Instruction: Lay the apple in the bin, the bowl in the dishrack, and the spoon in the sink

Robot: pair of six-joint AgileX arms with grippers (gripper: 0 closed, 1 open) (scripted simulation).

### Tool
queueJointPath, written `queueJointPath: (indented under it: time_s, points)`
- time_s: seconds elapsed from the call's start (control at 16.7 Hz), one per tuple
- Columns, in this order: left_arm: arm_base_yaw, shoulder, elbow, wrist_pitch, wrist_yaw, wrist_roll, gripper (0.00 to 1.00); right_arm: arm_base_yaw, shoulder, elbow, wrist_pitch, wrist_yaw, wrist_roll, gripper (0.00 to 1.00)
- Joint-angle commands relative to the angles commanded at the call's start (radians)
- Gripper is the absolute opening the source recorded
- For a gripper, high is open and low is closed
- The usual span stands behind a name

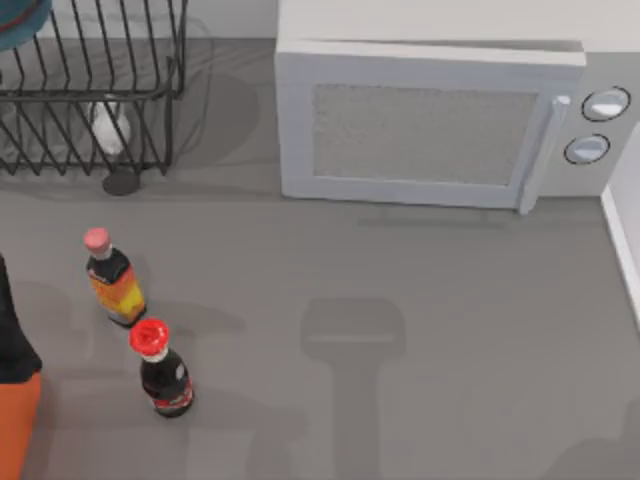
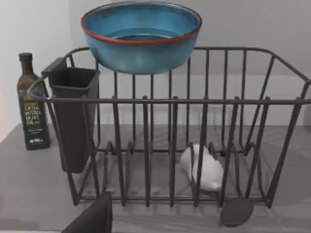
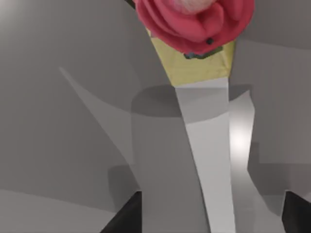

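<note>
At the table's far left corner stood the dishrack (image 1: 90,90), its black wire bars enclosing a crumpled white object (image 1: 108,128). The teal-blue bowl (image 2: 141,36) sat level over the rack's rear rim; whether it rested on the wire or hung just above it could not be told. In the left wrist view, a black cutlery holder (image 2: 73,116) hung on one end of the rack, an olive oil bottle (image 2: 33,104) stood beside that end, and a dark rounded piece (image 2: 236,212) lay on the table against the rack's front.

The left gripper (image 2: 92,219) was held low and level in front of the rack, facing it, well clear of the bowl; how wide it stood could not be told.

The right gripper (image 3: 209,221) pointed down at a grey surface, its fingers (image 3: 121,218) spread wide with a pink, yellow and white object in view between them.

An orange part of the left gripper showed at the near left corner. A pink-capped bottle (image 1: 112,280) and a red-capped bottle (image 1: 163,368) stood near it, and a white microwave (image 1: 430,120) stood along the far edge.
</note>
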Motion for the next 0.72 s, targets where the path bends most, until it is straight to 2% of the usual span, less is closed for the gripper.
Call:
queueJointPath:
  time_s: [0.06,0.3,0.72]
  points:
    - [0.000,0.000,0.000,0.000,0.000,0.000,1.00,0.005,-0.071,0.030,-0.096,0.031,0.045,0.00]
    - [0.000,0.000,0.000,0.000,0.000,0.000,1.00,0.005,-0.096,0.083,-0.170,0.031,0.035,0.00]
    - [0.000,0.000,0.000,0.000,0.000,0.000,1.00,0.001,-0.219,0.276,-0.503,0.031,0.034,0.00]
